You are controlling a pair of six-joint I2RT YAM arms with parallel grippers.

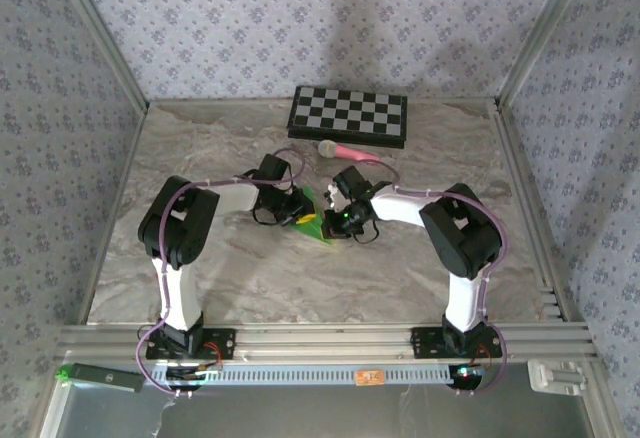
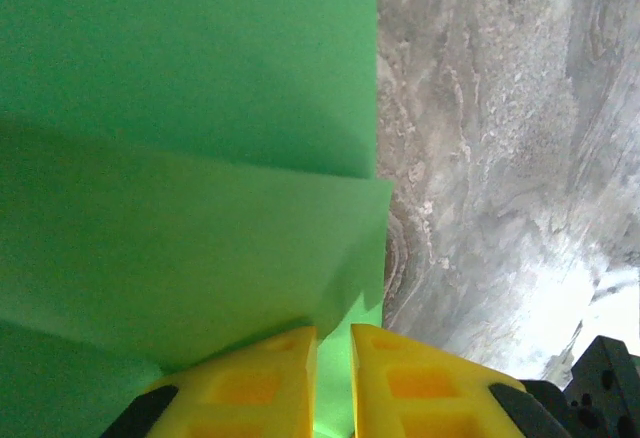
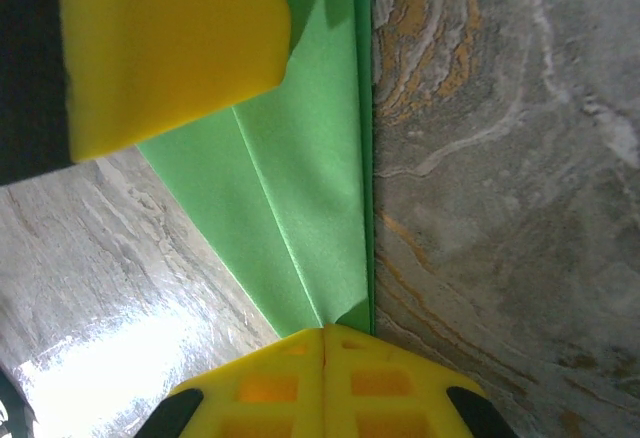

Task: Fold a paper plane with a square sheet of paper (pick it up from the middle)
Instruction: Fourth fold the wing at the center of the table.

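Centrally, 1 folded paper plane (image 1: 312,220) — 2 pincers on it: left pincer (image 2: 333,378) slightly open, right pincer (image 3: 325,378) pressed together.

The table (image 1: 250,278) has a grey top that looks like marble, with brown swirls. Walls (image 1: 300,18) with tiny purple flower paper stand at its far, left and right edges. Light shines bright on the tabletop.

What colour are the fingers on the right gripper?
Yellow. The right gripper fingers show it best in the right wrist view, against the green paper.
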